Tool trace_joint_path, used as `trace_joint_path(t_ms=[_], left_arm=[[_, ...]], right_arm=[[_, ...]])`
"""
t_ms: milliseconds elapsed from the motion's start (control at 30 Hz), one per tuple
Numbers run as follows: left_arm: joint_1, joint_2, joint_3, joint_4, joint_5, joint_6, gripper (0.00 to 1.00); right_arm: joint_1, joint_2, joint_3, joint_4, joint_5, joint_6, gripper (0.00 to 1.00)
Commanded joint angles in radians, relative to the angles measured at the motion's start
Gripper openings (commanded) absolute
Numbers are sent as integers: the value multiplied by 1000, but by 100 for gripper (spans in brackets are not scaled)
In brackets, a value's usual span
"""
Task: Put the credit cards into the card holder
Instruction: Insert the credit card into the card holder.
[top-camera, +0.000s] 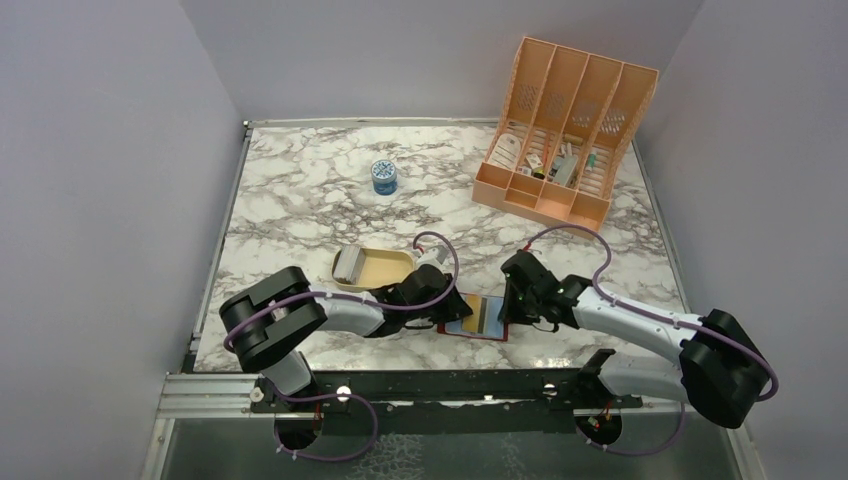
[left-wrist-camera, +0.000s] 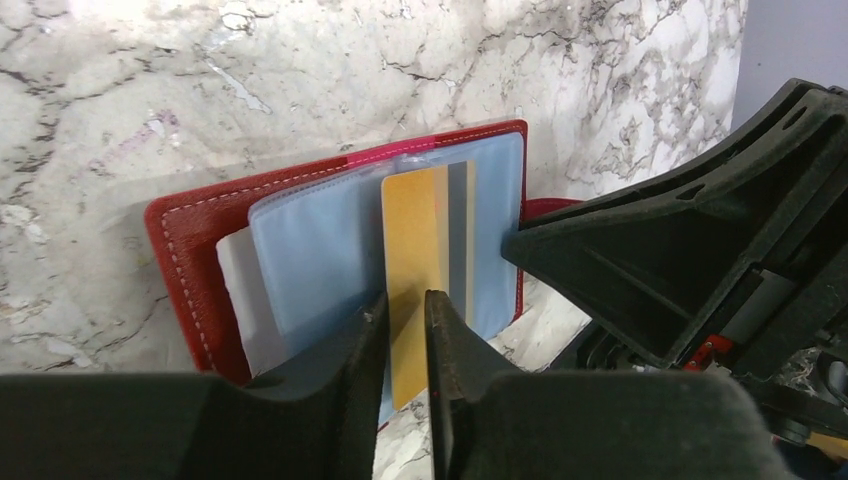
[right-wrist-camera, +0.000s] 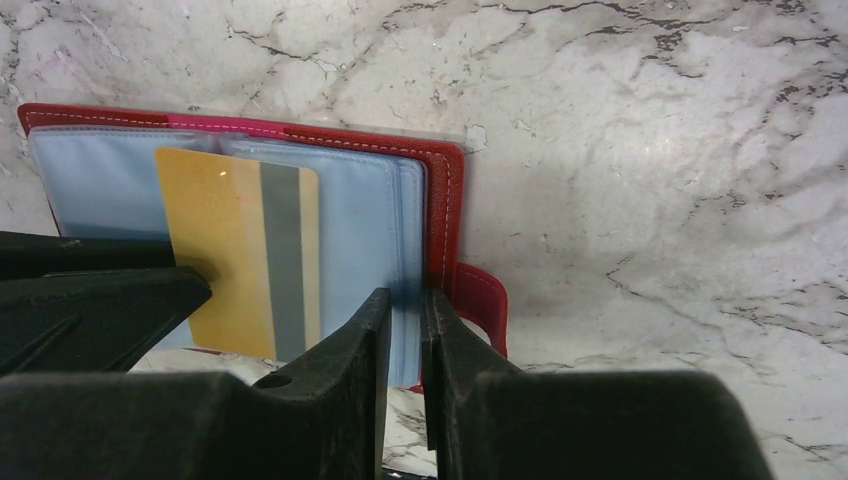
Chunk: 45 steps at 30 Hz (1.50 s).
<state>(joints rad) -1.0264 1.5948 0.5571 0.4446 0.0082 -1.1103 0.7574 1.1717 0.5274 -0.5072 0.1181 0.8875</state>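
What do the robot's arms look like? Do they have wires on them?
The left arm and the right arm are both smooth white tubes joined by chunky black joints. A thin purple cable loops along each one. At the ends are black, wedge-shaped fingers with a dull, slightly rough surface.

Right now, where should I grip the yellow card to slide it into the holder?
Take the yellow card by its free edge facing the left arm, coming in from that side with one finger on each face. The rest lies close against the blue pockets, leaving little else to pinch. The left gripper has that edge between its fingers.
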Motion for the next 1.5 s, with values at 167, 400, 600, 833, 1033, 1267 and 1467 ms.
trace_joint_path(t_ms=[167,400,600,833,1033,1267,1467], left_arm=[[-34,43,65,10,-18,4,20],[-44,27,64,-5,-40,8,31],[-44,-21,73,-79,-86,30,39],[-46,5,90,-87,-66,31,45],[-49,44,120,-87,-37,37,43],[-58,62,149,-87,-28,38,41],[-70,69,162,-90,-42,39,40]], right_arm=[[2,23,-26,69,-20,19,16],[2,22,-19,61,-21,19,16],[2,-55,29,-30,9,14,16],[2,-74,39,-57,33,11,16],[2,-34,12,-31,62,21,16],[2,19,-13,33,25,20,15],[2,25,-19,49,26,14,15]])
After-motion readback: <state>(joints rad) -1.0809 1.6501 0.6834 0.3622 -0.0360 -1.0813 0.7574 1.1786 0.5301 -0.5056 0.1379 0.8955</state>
